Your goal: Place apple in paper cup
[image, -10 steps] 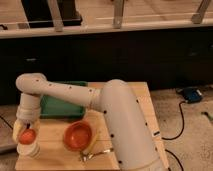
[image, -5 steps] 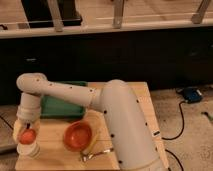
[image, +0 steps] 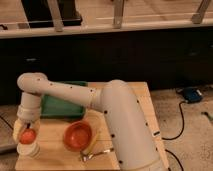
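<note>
We see a pale wooden table [image: 52, 150] standing on a speckled floor [image: 185, 140], with a dark wall behind it and a rail of metal posts [image: 117, 10] above that. A flat blue box [image: 191, 94] with a black cable lies on the floor to the right. On the table a green rectangular tray [image: 57, 107] sits at the back left, a wide orange bowl [image: 78, 136] near the middle, and a yellow stick-like utensil [image: 93, 142] and a metal fork [image: 97, 154] just right of the bowl.

The thick white robot arm [image: 115, 115] sweeps from the front right across to the left edge, where the gripper [image: 27, 129] points straight down. Its claw is closed on the small orange-red round apple [image: 28, 135], which sits at the mouth of the short white paper cup [image: 29, 150]. The cup stands upright near the front left corner, mouth up, its long axis vertical. The apple looks round, and we cannot tell which way its stem faces.

Against the earlier frames, the apple, cup, bowl and tray all lie where they were, and the arm holds the same pose.
</note>
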`<state>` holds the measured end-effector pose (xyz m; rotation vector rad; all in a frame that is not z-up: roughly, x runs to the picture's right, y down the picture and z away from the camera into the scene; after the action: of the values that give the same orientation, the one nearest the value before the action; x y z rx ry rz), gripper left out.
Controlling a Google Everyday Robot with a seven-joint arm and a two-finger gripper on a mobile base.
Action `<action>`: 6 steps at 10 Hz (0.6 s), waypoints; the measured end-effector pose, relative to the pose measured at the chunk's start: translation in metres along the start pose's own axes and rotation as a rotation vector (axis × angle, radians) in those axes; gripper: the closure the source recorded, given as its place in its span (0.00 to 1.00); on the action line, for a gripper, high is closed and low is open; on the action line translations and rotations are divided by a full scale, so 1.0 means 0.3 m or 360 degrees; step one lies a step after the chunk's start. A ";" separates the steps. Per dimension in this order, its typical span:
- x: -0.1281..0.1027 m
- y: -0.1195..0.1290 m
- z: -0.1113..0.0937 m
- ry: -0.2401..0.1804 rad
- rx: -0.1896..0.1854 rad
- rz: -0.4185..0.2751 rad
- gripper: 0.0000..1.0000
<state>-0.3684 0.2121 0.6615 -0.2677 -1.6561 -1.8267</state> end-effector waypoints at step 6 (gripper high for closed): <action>-0.004 0.002 -0.006 -0.0002 0.0022 0.0000 0.51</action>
<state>-0.3668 0.2108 0.6610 -0.2626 -1.6687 -1.8150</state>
